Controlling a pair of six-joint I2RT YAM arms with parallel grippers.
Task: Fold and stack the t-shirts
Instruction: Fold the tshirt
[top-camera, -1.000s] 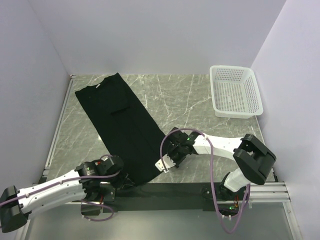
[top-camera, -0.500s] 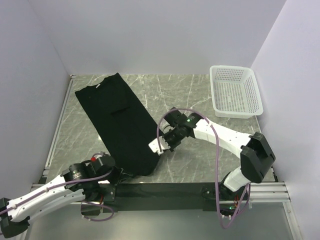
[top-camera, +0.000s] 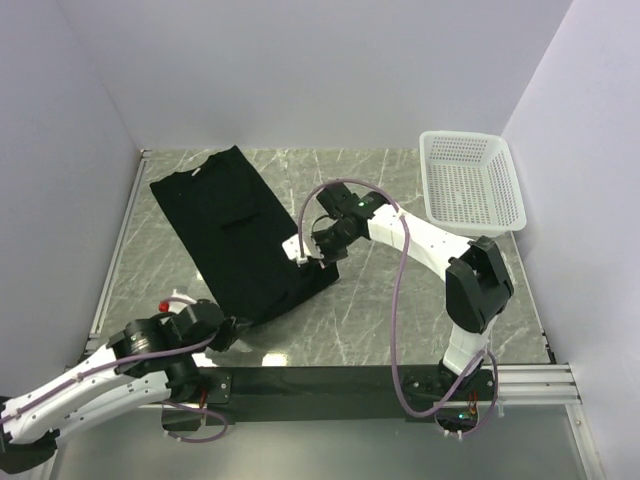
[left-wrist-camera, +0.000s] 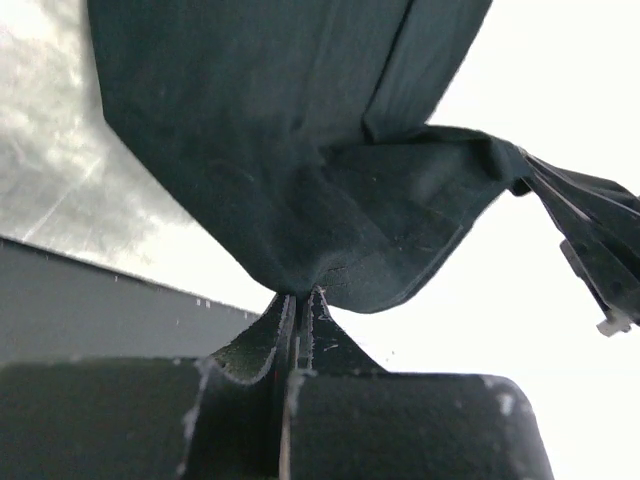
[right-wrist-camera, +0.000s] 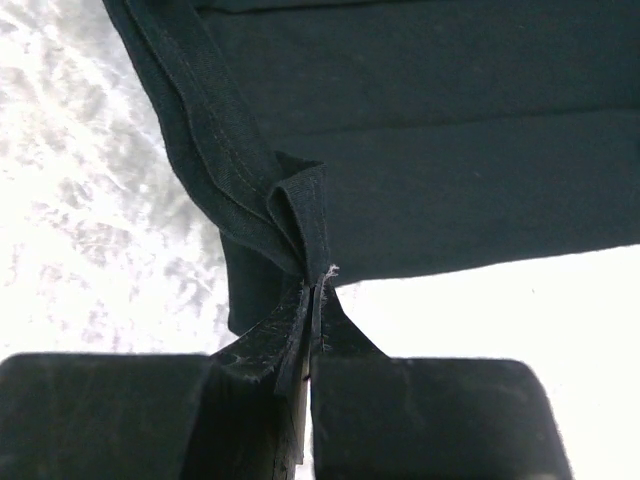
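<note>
Right gripper (top-camera: 304, 257) has hauled its hem corner up and left over the black t-shirt (top-camera: 225, 225); left gripper (top-camera: 231, 330) lags near the front edge w/ the other corner, both clenched tight on fabric. Shirt sits on the left half of the marble table (top-camera: 400, 190), already narrowed lengthwise. Crosswise fold has only just begun; laying flat and stacking still to do.

My left arm (top-camera: 80, 390) and right arm (top-camera: 420, 237) are white, black-jointed, purple-cabled; my left gripper (left-wrist-camera: 298, 295) is scuffed black.
</note>
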